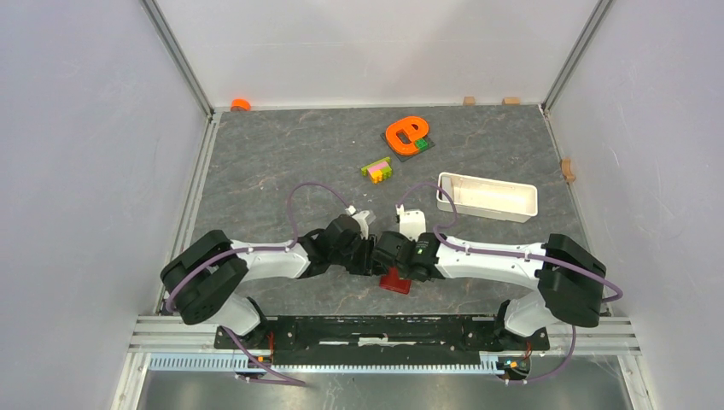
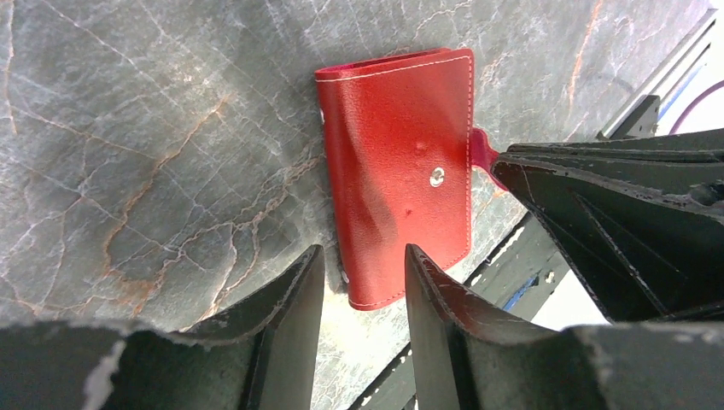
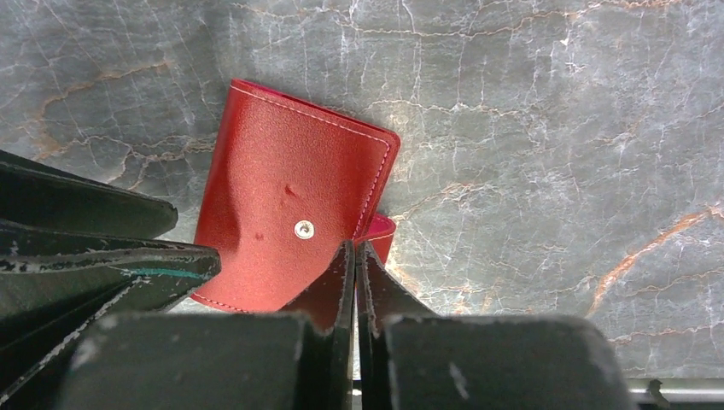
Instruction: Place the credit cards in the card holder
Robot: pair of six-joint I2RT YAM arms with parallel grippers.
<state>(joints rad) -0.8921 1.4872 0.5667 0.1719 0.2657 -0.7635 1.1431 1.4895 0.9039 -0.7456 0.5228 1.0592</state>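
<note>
Here, flat on the grey veined table (image 2: 128,154), at the near edge, centre: the card holder (image 2: 397,171), folded shut. Dark-red grained leather, stitched rim, small metal stud (image 2: 436,178). My left gripper (image 2: 364,290) hangs over its end, narrowly parted. My right gripper (image 3: 354,273) is pressed together at the pink snap tab (image 3: 382,231); whether it pinches the tab I cannot tell. Far right: a white oblong tray (image 1: 487,198).

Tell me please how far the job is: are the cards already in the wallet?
Done: cannot tell. No cards show in any view, and the wallet lies folded with its snap tab unfastened. In hand: the right gripper is shut at that tab, and the left gripper is open over one end of the wallet. Left: opening it and loading cards, unless they are already inside.
</note>
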